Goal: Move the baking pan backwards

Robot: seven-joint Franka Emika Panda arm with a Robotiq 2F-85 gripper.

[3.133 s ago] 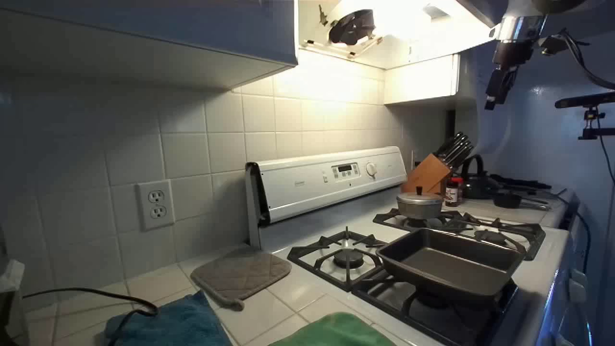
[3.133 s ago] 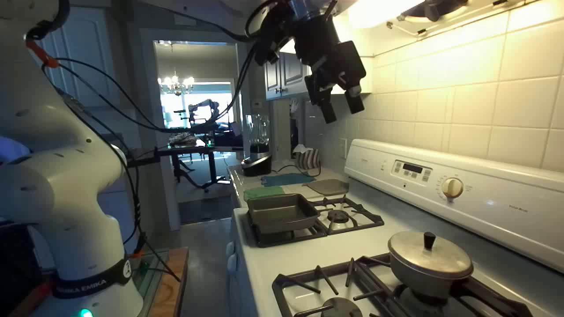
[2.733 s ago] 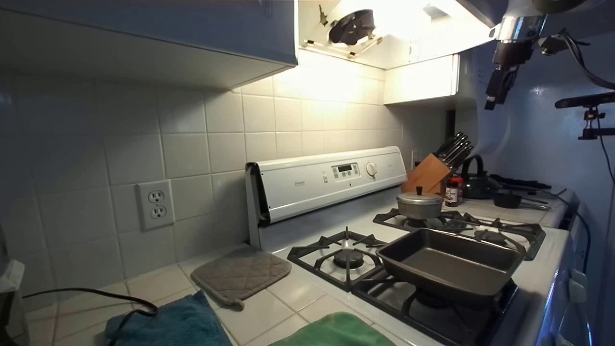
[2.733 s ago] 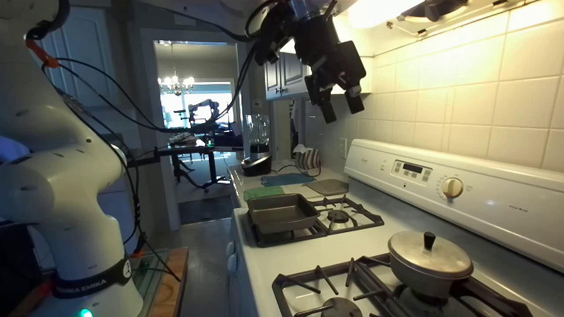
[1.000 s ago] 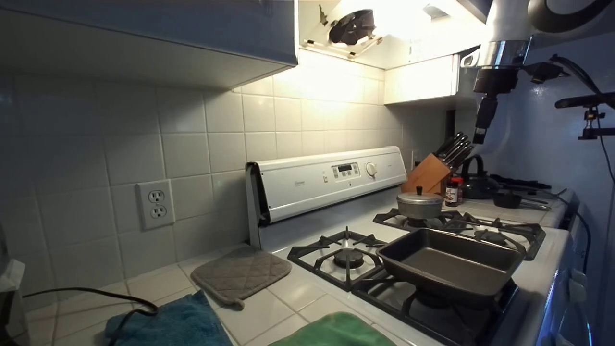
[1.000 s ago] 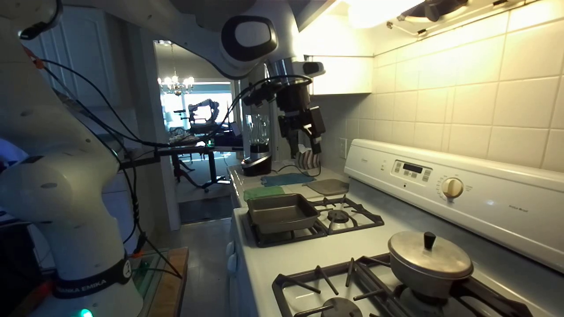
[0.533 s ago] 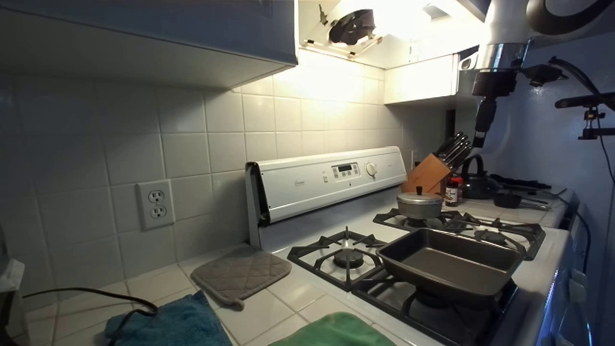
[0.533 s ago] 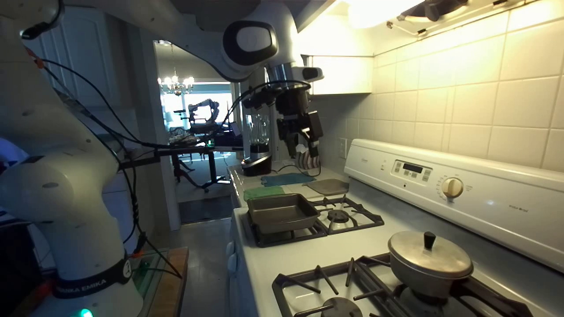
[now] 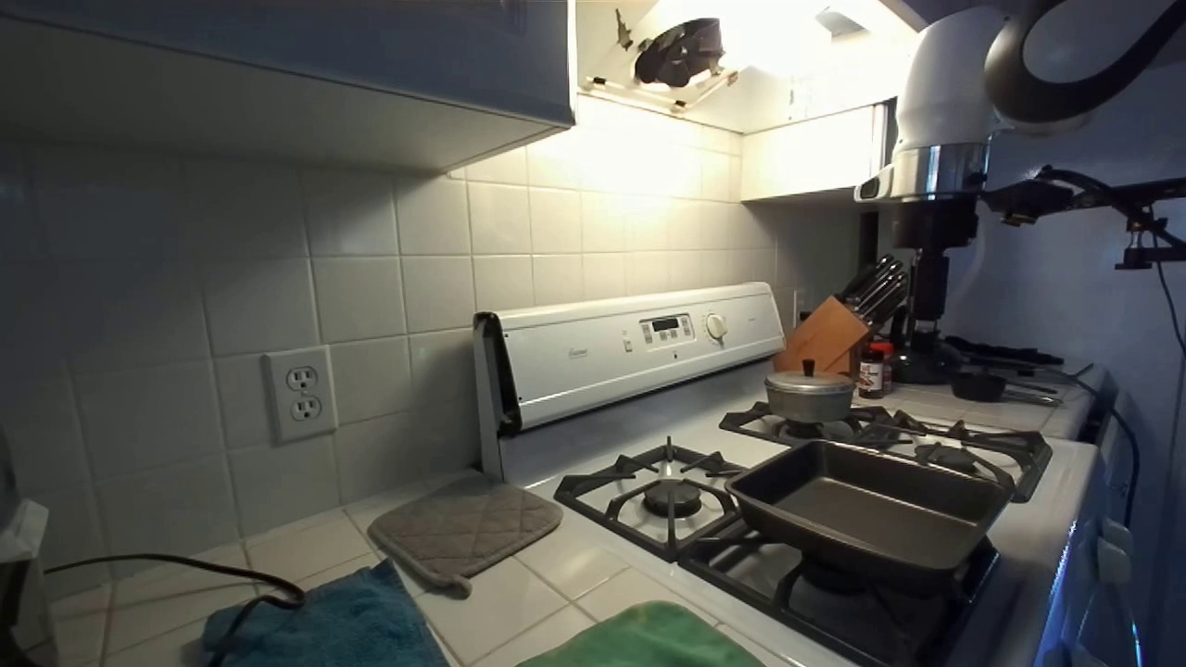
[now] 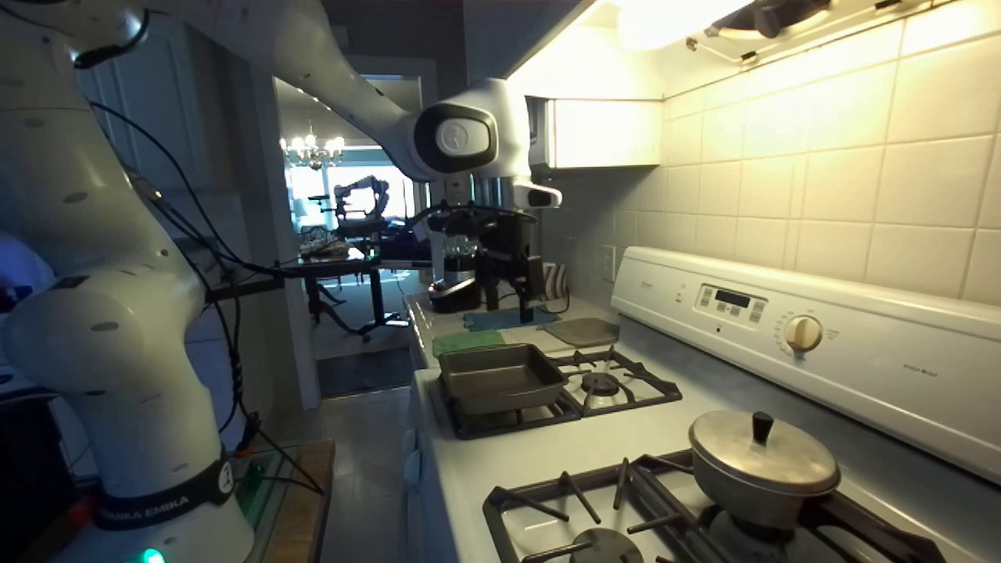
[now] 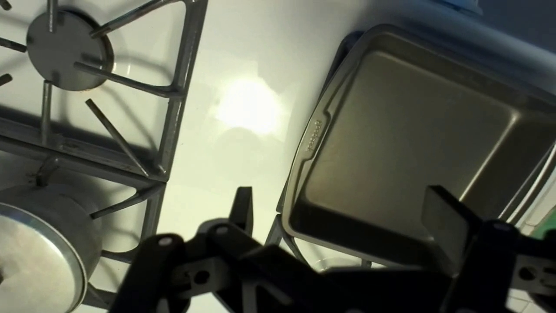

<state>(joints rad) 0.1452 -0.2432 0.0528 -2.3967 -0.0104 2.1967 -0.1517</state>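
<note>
The baking pan point(image 9: 876, 509), dark grey and rectangular, rests on a front burner grate in both exterior views; it also shows near the green cloth point(image 10: 500, 383). In the wrist view the pan point(image 11: 412, 126) fills the right half, its lettered rim towards the middle. My gripper point(image 10: 508, 310) points straight down above the stove area, apart from the pan, and shows against the dark kettle point(image 9: 927, 338) in an exterior view. In the wrist view the gripper point(image 11: 341, 193) is open with its fingers wide apart and nothing between them; one finger overlaps the pan's picture, the other the white stovetop.
A silver lidded pot point(image 10: 762, 461) stands on another grate point(image 10: 547, 500). The stove's back panel point(image 9: 649, 352) rises behind the burners. A grey mat point(image 9: 468, 528), green cloth point(image 9: 649, 639) and blue cloth point(image 9: 324, 621) lie on the counter. A knife block point(image 9: 825, 335) and hood are near.
My gripper has come down from high up and turned from tilted to pointing straight down, most of the last drop within half a second. The pan has not moved.
</note>
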